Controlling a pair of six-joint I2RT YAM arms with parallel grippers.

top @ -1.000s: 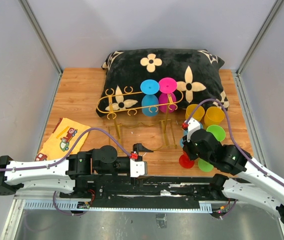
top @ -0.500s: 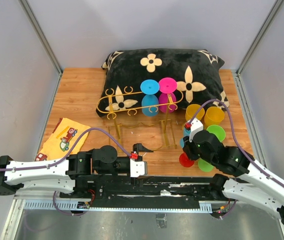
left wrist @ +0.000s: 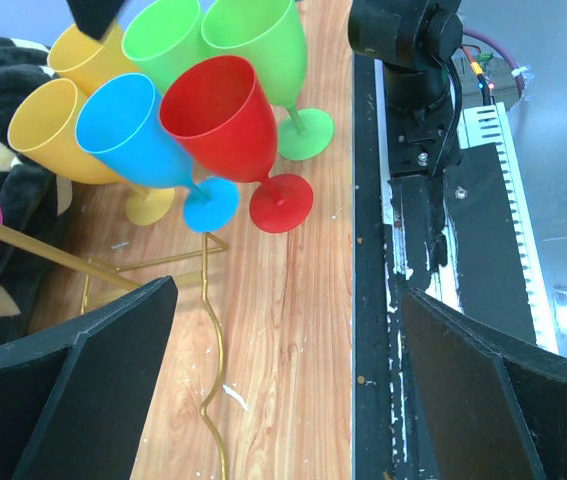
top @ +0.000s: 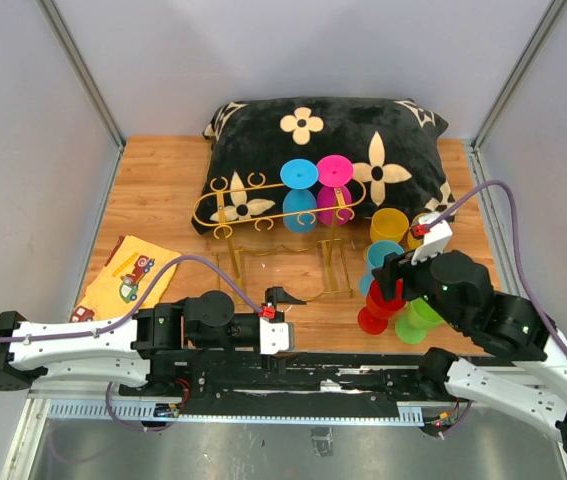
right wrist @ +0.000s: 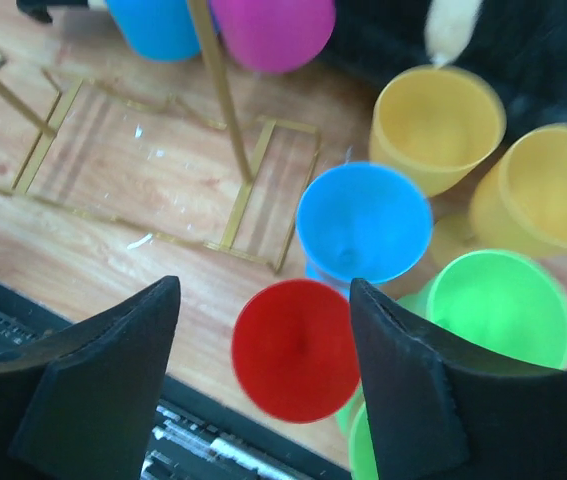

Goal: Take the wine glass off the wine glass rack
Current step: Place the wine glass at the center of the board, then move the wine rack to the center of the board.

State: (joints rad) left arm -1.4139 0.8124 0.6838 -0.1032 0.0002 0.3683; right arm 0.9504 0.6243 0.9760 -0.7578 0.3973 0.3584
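Note:
The gold wire wine glass rack [top: 269,211] stands in front of the black pillow. A blue wine glass [top: 300,196] and a magenta wine glass [top: 334,190] hang from it upside down. A red wine glass [top: 372,312] stands upright on the wood at the right, next to other glasses. My right gripper [top: 396,287] hovers above it, open, with the red glass [right wrist: 298,350] seen from above between the spread fingers and nothing held. My left gripper [top: 285,297] rests open near the front edge, above bare wood and a rack foot wire [left wrist: 209,340].
Two yellow glasses [top: 390,224], a blue one [top: 382,255] and two green ones [top: 419,313] stand crowded round the red glass. A yellow picture book [top: 126,275] lies at the left. The pillow [top: 393,140] fills the back. The black base rail [left wrist: 413,230] runs along the near edge.
My right gripper has opened, let go of the red glass and moved up and to the right. The red glass stays standing on the table. The left arm has not moved.

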